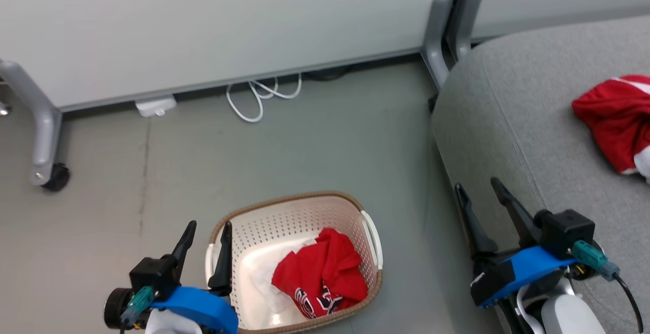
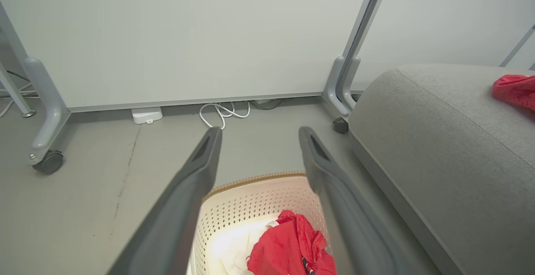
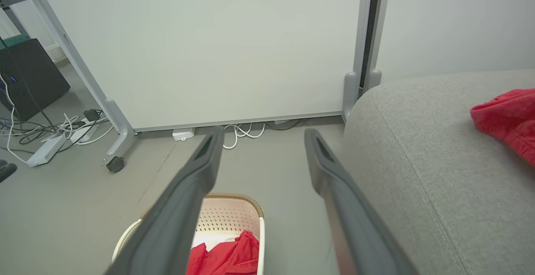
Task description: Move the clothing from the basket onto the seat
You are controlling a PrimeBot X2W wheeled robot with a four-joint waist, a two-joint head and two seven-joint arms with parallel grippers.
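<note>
Now left gripper (image 1: 209, 223) and right gripper (image 1: 477, 184) are gaping wide, empty.
Red clothing (image 1: 325, 268) is lying in the basket (image 1: 284, 199) and on the seat (image 1: 508, 121).

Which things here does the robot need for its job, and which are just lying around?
For the job: cream basket, red garment inside it, grey sofa, red garment lying on it.
Just lying about: white cable, white box, wheeled partition.
</note>
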